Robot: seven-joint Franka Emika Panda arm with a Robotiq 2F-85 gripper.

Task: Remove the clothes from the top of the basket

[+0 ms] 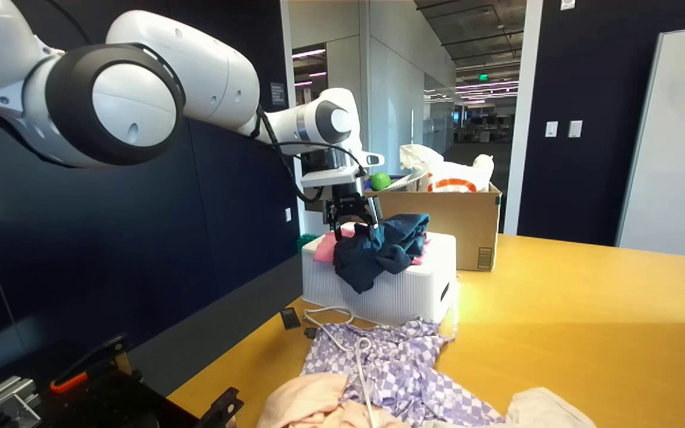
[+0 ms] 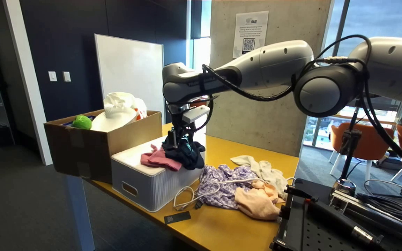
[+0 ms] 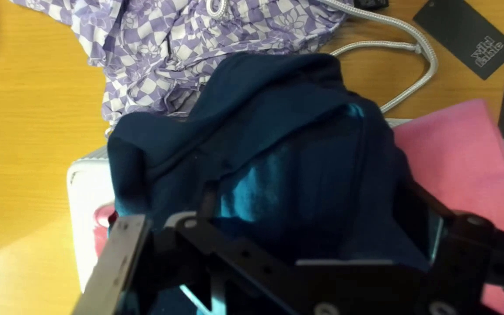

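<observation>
Clothes (image 1: 359, 267) lie on top of one white ribbed basket (image 1: 342, 294) in an exterior view: one dark blue bundle (image 1: 405, 229), rumpled, thickly folded and drooping over the basket's edge, and pink cloth (image 1: 323, 249) showing flat beneath it on both sides, whether in one piece or more cannot be told. One gripper (image 1: 355, 233) points down at the bundle, its two fingers (image 1: 374, 214) apart. In an exterior view three further garments rest on one yellow table (image 2: 218, 232) near the basket: one purple-and-white patterned garment (image 2: 225, 197), one peach garment (image 2: 257, 205), one off-white garment (image 2: 268, 171). One cardboard box (image 2: 77, 150), holding one green round thing (image 2: 82, 122), stands next to the basket. In the wrist view the bundle swells in soft folds with a teal sheen, both fingers well spread at its sides; whether they touch it cannot be told. One black tag (image 3: 464, 37), printed "wild fable", lies on the table.
</observation>
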